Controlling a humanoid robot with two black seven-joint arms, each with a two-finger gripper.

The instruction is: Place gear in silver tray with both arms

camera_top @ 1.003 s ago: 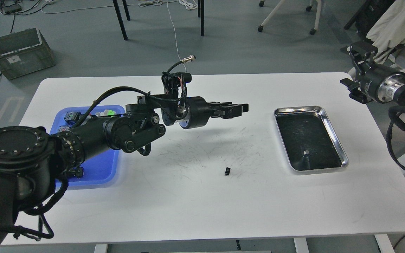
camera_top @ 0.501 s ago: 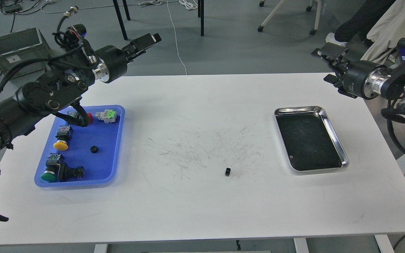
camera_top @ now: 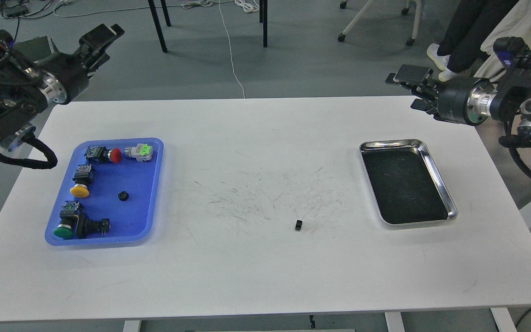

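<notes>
The left arm (camera_top: 12,99) comes in at the upper left corner, off the far left edge of the table (camera_top: 256,267). Its tool (camera_top: 101,38) points up and to the right over the floor, holding nothing; the fingers lie too close in line to tell whether they are parted or closed.

On the left part of the table lies a blue tray (camera_top: 148,216). In it are a switch with a red button (camera_top: 104,155), a grey part with a green top (camera_top: 139,151), a switch with a yellow button (camera_top: 81,182), a small black round piece (camera_top: 123,196) near the tray's middle, and a switch with a green button (camera_top: 73,223) at the near left corner.

The middle of the table is marked with many fine dark scratches (camera_top: 270,198). Just at their near edge sits the gear (camera_top: 298,225), a small black piece, alone on the bare table top, well apart from both trays and from both arms.

Farther right lies the silver tray (camera_top: 436,173), with a shiny rim and a dark bottom, and nothing in it.

The right arm (camera_top: 500,103) enters from the upper right. Its tool (camera_top: 410,87) hangs above the far right edge of the table, beyond the silver tray, pointing left. Its fingers stand apart, released, with nothing between them.
</notes>
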